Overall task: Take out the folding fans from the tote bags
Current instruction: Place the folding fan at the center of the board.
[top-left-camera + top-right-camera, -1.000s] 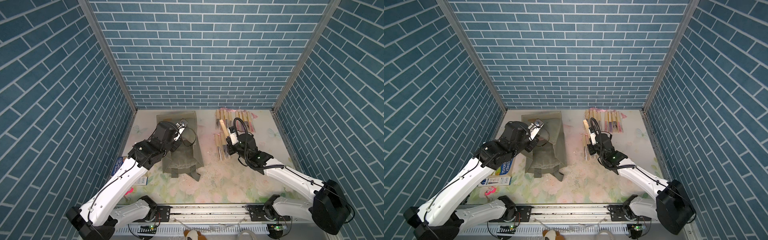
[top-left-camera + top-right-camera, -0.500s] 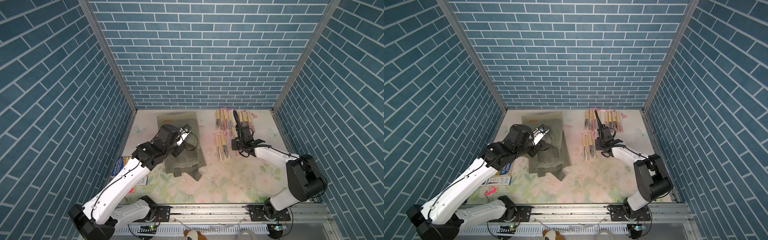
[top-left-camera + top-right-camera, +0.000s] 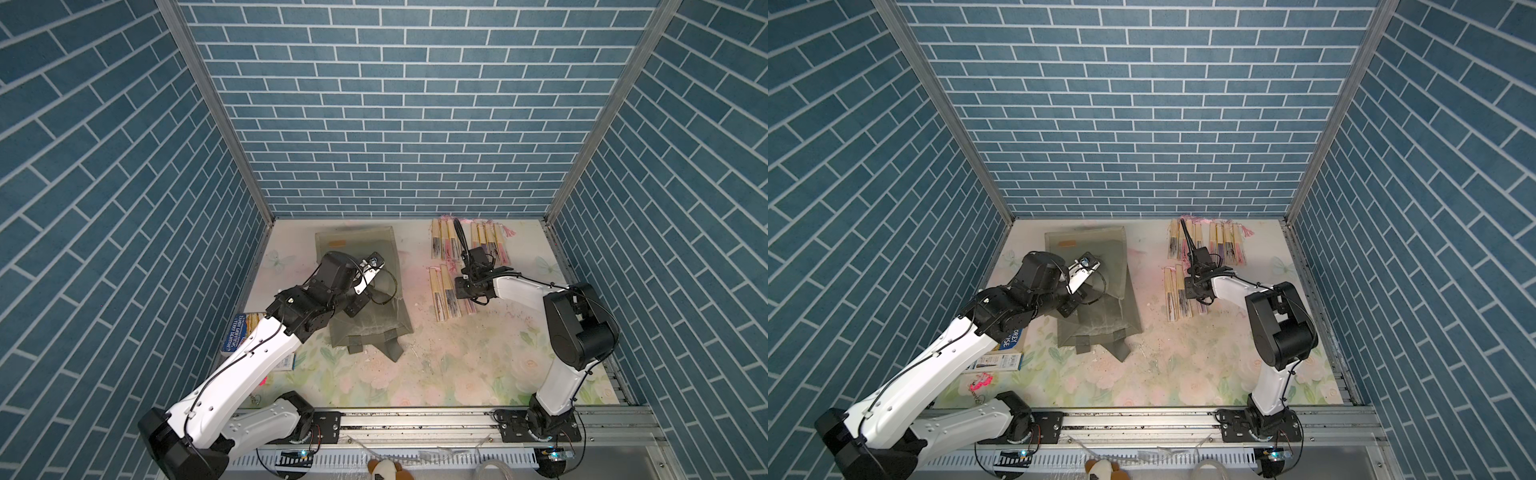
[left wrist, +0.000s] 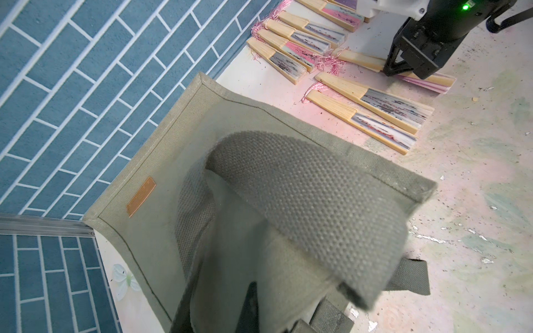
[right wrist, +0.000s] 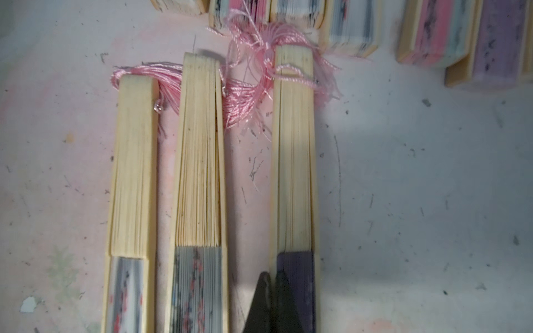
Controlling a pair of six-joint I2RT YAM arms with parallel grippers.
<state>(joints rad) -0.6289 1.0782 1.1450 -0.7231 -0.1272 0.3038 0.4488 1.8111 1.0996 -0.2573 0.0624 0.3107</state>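
The grey-green tote bag (image 3: 365, 324) (image 3: 1100, 249) lies flat at the back left, its orange mark (image 4: 141, 196) facing up. My left gripper (image 3: 359, 305) (image 3: 1069, 309) (image 4: 251, 302) is shut on the bag's fabric, which folds over the jaws and hides them almost fully. Several folding fans (image 3: 469, 243) (image 3: 1221, 245) lie in a row by the back wall. Three more fans (image 3: 446, 297) (image 3: 1177, 297) (image 4: 375, 112) lie in front of that row. My right gripper (image 3: 465, 293) (image 3: 1196, 297) (image 5: 272, 299) is shut, its tips over the purple fan (image 5: 297, 268).
A blue printed book (image 3: 239, 336) (image 3: 1013, 338) lies under my left arm by the left wall. A small white card (image 3: 996, 361) and a pink trinket (image 3: 980, 380) lie near the front left. Blue brick walls close three sides.
The right arm has swung its elbow inward and lower, and its gripper has come down over the front fans. The left gripper has shifted a little to the right with the bag's fabric.
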